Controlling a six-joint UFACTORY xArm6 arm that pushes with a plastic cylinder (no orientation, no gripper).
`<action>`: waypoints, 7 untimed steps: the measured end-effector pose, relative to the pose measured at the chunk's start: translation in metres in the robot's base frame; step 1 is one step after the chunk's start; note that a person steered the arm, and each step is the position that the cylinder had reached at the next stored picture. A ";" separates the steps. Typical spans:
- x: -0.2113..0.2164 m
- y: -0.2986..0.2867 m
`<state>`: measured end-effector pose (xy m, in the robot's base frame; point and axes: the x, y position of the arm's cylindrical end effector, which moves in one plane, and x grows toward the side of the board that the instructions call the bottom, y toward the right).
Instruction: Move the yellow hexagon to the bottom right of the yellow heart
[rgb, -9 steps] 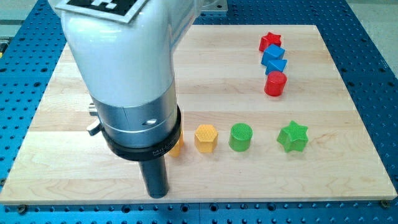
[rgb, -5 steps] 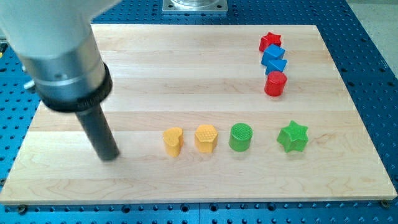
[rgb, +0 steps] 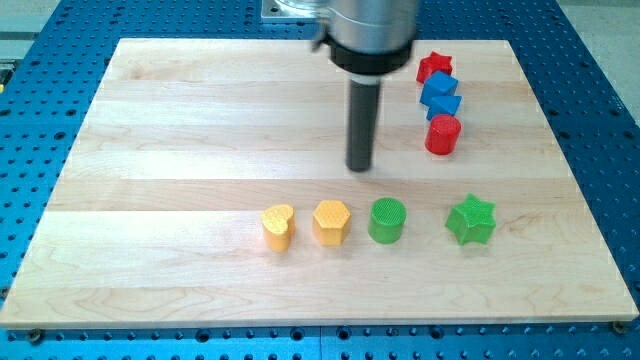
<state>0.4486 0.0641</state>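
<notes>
Tip position: my tip (rgb: 360, 166) rests on the bench (rgb: 180, 140), far of the yellow hexagon (rgb: 331, 222), touching no block.
Yellow heart (rgb: 279, 226): just left of the hexagon.
End effector: a plain rod; no jaws.

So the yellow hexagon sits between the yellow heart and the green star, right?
Not quite: in the camera view the yellow hexagon sits between the yellow heart and the green cylinder; the green star is further to the view's right.
</notes>
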 end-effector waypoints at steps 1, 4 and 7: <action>0.021 0.000; 0.065 -0.036; 0.107 -0.082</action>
